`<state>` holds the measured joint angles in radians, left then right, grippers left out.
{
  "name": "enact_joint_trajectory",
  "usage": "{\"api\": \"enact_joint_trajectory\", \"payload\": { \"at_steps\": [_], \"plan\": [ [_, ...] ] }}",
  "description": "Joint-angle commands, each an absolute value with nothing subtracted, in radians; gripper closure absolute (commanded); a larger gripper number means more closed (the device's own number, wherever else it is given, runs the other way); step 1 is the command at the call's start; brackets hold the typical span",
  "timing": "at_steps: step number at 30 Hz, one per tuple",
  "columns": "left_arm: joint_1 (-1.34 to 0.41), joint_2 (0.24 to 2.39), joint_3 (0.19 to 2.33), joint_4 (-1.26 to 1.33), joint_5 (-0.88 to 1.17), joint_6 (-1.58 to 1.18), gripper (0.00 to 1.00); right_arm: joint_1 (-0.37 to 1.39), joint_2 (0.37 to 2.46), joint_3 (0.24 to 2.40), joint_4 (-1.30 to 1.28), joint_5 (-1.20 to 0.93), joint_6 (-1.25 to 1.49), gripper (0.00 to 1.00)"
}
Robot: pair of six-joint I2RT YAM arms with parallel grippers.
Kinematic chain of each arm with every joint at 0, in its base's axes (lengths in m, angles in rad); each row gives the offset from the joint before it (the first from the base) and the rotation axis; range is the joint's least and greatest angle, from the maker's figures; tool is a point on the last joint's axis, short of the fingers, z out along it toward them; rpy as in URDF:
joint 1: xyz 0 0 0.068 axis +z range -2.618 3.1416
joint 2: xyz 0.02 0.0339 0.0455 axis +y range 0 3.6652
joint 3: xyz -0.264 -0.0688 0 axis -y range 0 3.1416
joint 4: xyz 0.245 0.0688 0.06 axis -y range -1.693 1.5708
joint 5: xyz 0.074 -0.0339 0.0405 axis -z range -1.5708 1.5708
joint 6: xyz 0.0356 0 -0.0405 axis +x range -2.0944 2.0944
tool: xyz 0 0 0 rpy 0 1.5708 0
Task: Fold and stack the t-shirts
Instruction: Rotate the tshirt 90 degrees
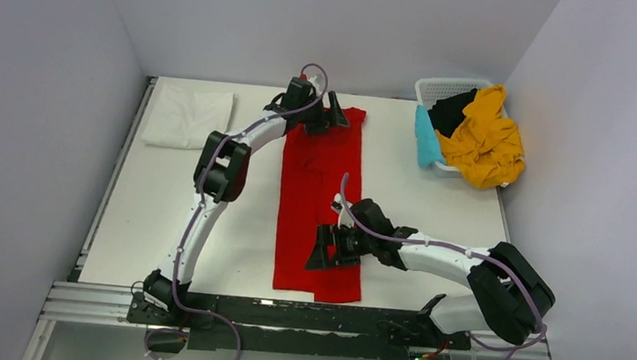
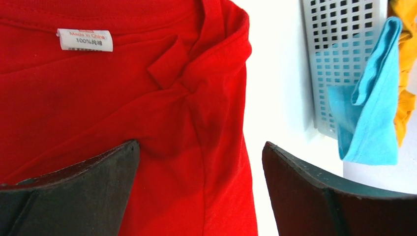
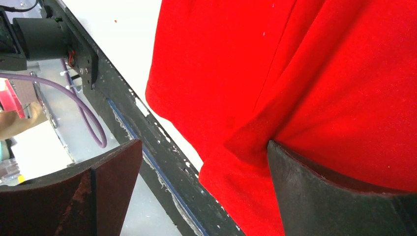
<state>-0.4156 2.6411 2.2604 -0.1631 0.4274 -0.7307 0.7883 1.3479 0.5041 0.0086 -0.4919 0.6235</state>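
The red t-shirt [image 1: 317,206] lies folded into a long narrow strip down the middle of the table, collar at the far end. My left gripper [image 1: 332,115] is open over the collar end; in the left wrist view the red cloth [image 2: 147,113] lies between the spread fingers [image 2: 78,191], its label up and to the left. My right gripper [image 1: 326,249] is open over the hem end; the right wrist view shows the hem corner [image 3: 236,162] between the fingers. A folded white t-shirt [image 1: 187,117] lies at the far left. Mustard-yellow [image 1: 484,143], teal [image 1: 426,139] and black [image 1: 452,112] shirts sit in the basket.
The white lattice basket [image 1: 447,88] stands at the far right corner; it shows in the left wrist view [image 2: 339,44] with the teal shirt hanging over it. A black rail [image 1: 302,315] runs along the table's near edge. Walls close in on three sides.
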Motion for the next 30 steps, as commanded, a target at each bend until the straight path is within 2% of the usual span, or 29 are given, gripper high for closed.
{"api": "enact_joint_trajectory", "payload": {
  "at_steps": [1,8,14,20,24,30],
  "plan": [
    [-0.396,2.532,2.166,-0.23,0.321,-0.612,0.01,0.807,1.385,0.511,-0.03,-0.52,0.645,0.0],
    [-0.358,2.473,2.195,-0.333,0.339,-0.523,0.01,0.805,1.36,0.495,0.074,-0.486,0.701,0.0],
    [-0.36,2.45,2.244,-0.375,0.4,-0.479,0.0,0.806,1.308,0.566,0.025,-0.379,0.692,0.0],
    [-0.372,2.335,2.068,-0.467,0.411,-0.388,0.0,0.799,1.177,0.579,-0.092,-0.185,0.71,0.0],
    [-0.37,2.295,2.036,-0.608,0.298,-0.318,0.0,0.779,1.102,0.573,-0.164,-0.094,0.724,0.0],
    [-0.327,2.228,1.928,-0.682,0.213,-0.236,0.01,0.754,1.03,0.571,-0.242,-0.03,0.715,0.0]
  ]
}}
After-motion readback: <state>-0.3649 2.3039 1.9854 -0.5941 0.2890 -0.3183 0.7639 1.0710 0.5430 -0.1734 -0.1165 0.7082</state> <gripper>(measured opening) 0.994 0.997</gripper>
